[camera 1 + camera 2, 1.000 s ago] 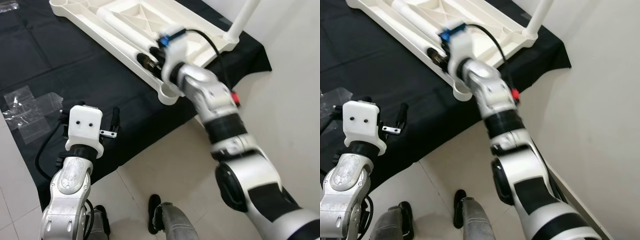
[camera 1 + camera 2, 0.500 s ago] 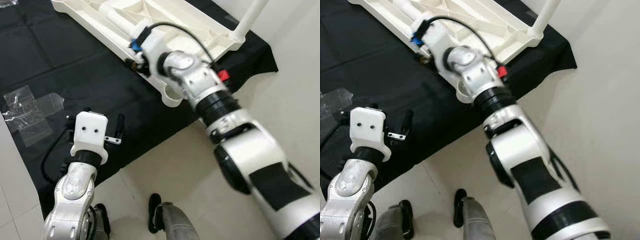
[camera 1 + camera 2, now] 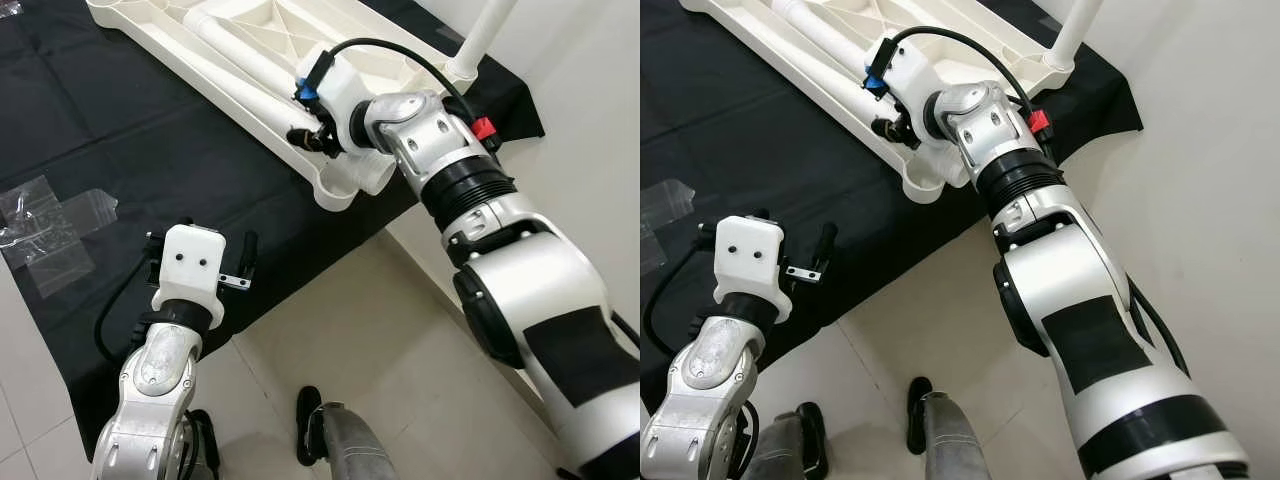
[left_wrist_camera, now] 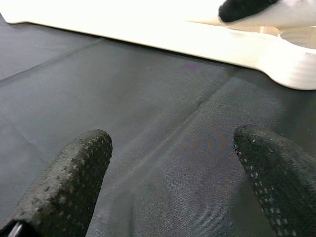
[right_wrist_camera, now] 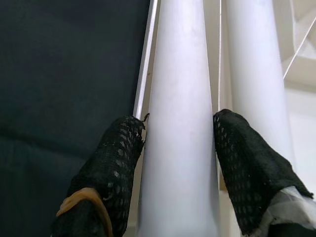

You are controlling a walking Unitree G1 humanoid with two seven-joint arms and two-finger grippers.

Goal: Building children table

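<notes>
Upturned white tabletop lies on the black cloth near its far edge, a loose leg lying in it clamped between the right gripper fingers; left gripper spread open above cloth near its front edge.

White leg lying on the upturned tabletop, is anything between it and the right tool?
Nothing visible. The right tool has its fingers on either side of the leg, against it, on the tabletop. A second leg lies beside it, outside the grip.
</notes>
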